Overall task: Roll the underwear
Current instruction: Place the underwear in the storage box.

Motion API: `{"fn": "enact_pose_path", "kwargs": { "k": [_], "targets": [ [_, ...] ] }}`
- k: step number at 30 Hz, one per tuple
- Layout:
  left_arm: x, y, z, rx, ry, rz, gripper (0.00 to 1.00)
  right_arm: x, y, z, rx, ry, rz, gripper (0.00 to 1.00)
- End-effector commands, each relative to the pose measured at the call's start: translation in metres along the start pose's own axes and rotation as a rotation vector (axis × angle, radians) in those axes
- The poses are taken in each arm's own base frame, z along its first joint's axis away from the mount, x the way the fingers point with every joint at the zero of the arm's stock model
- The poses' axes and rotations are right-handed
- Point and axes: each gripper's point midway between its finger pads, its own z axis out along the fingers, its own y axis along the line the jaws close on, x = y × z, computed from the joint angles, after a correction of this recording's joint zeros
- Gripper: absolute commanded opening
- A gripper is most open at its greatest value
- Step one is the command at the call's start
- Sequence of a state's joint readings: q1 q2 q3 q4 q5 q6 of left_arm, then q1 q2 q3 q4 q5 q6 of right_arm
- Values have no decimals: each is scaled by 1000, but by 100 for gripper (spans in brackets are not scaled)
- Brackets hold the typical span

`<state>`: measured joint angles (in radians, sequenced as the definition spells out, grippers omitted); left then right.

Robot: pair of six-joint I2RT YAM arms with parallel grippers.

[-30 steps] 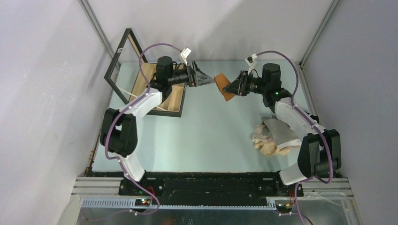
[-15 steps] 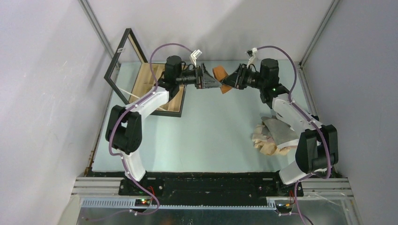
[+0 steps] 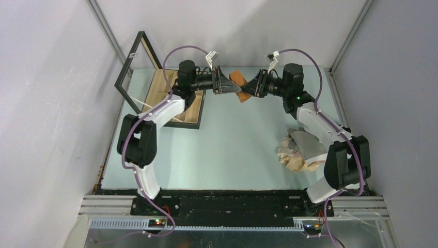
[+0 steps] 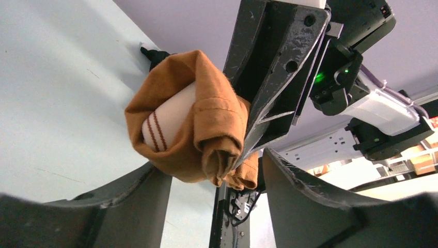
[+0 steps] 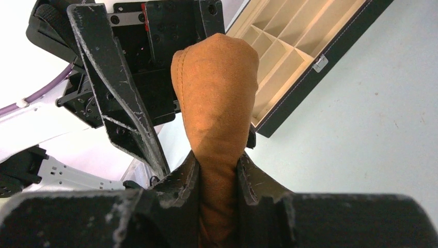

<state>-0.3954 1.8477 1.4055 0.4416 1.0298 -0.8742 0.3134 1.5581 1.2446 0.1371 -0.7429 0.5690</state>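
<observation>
The rust-brown underwear (image 3: 237,79) is a tight roll with a white, red-striped band showing at one end (image 4: 162,121). It is held in the air above the back of the table. My right gripper (image 3: 247,89) is shut on it, with both fingers pinching its lower part (image 5: 217,173). My left gripper (image 3: 229,83) is open, and its two fingers stand wide apart on either side of the roll's free end (image 4: 212,165). The two grippers face each other, almost touching. Other underwear lies in a loose beige and grey pile (image 3: 302,150) at the right.
The black-framed wooden box (image 3: 178,101) with compartments stands open at the back left, under my left arm, with its lid (image 3: 135,67) raised. It also shows in the right wrist view (image 5: 294,46). The back wall is close behind both grippers.
My right gripper has carried the rust-brown roll left and toward the back wall. My left gripper has come right to meet it, and its open fingers now flank the roll.
</observation>
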Motion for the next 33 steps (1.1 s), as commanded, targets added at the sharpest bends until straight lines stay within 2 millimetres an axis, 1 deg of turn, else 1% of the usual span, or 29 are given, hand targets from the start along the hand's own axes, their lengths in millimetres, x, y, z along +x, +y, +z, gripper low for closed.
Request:
{"fn": "enact_pose_path", "kwargs": {
  "k": [1,6,8,9,10,13,17,18,20,21,25,26,28,29,30,31,33],
  "targets": [
    [-24,-20,-7,59,-48,70,66,-11,13,5,-39,-13,-32,0],
    [-26,-14,-7,47,-62,52,61,-7,14,6,-44,-1,-37,0],
    [-28,-14,-8,47,-69,56,57,-5,13,7,-45,4,-37,0],
    [-29,-13,-8,43,-76,55,53,-4,13,7,-45,6,-37,0],
    [-30,-12,-8,39,-79,53,52,-2,13,8,-46,8,-39,0],
    [-34,-5,-9,10,-105,43,42,6,15,11,-56,26,-45,0],
    [-38,-4,-10,10,-116,48,37,16,18,14,-74,51,-68,0],
    [-39,-6,-11,16,-115,43,37,19,17,15,-74,56,-68,0],
    [-40,-10,-12,35,-117,48,44,23,18,15,-80,64,-71,0],
    [-41,-12,-12,44,-119,55,45,24,17,16,-78,66,-72,0],
    [-40,-14,-12,58,-112,56,44,26,16,18,-76,71,-72,0],
    [-40,-13,-12,57,-114,54,42,27,16,18,-78,74,-72,0],
    [-40,-12,-11,56,-117,55,32,30,16,19,-78,79,-77,1],
    [-42,-11,-12,50,-125,58,14,30,17,20,-78,81,-79,1],
    [-42,-8,-12,39,-128,51,7,32,16,20,-78,87,-88,5],
    [-45,-5,-13,24,-139,55,1,33,17,20,-80,90,-95,7],
    [-45,0,-14,11,-142,48,0,37,15,20,-76,102,-115,21]
  ]
}}
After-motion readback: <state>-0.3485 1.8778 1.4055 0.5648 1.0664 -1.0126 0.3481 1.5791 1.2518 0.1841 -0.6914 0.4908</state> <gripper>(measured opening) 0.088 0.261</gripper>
